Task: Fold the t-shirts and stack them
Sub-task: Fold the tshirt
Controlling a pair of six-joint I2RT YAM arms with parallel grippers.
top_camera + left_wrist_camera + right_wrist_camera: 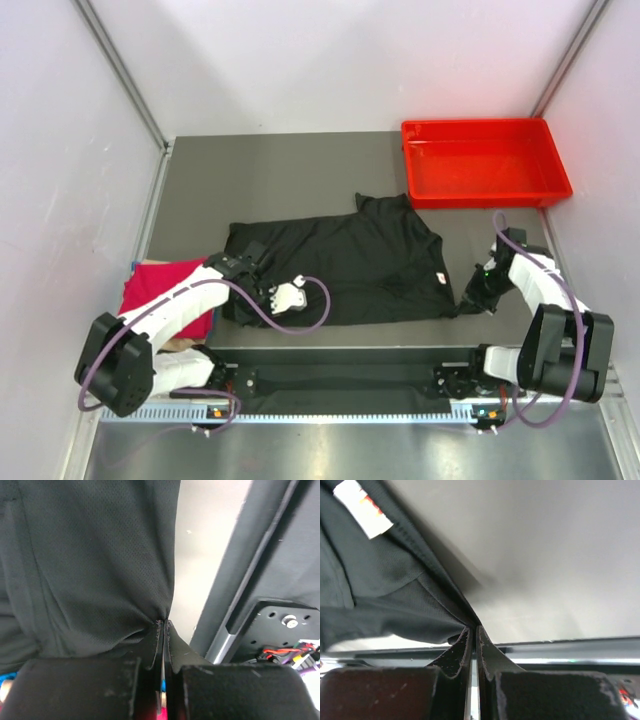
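A black t-shirt (pixel 345 262) lies spread across the middle of the table, collar to the right. At its near left edge my left gripper (pixel 250 275) is shut on the black cloth, which bunches into the closed fingertips (pixel 164 622) in the left wrist view. My right gripper (pixel 470 298) is shut on the shirt's near right corner; the fabric (pixel 395 595) runs into the pinched tips (pixel 474 627). A white label (pixel 362 507) shows near the collar. A crimson t-shirt (pixel 160 288) lies at the left under my left arm, with a blue edge (pixel 133 266) beside it.
A rigid red plastic tray (pixel 478 124) stands at the back right corner with nothing in it. White walls close in the table on three sides. The black rail (pixel 340 380) with the arm bases runs along the near edge.
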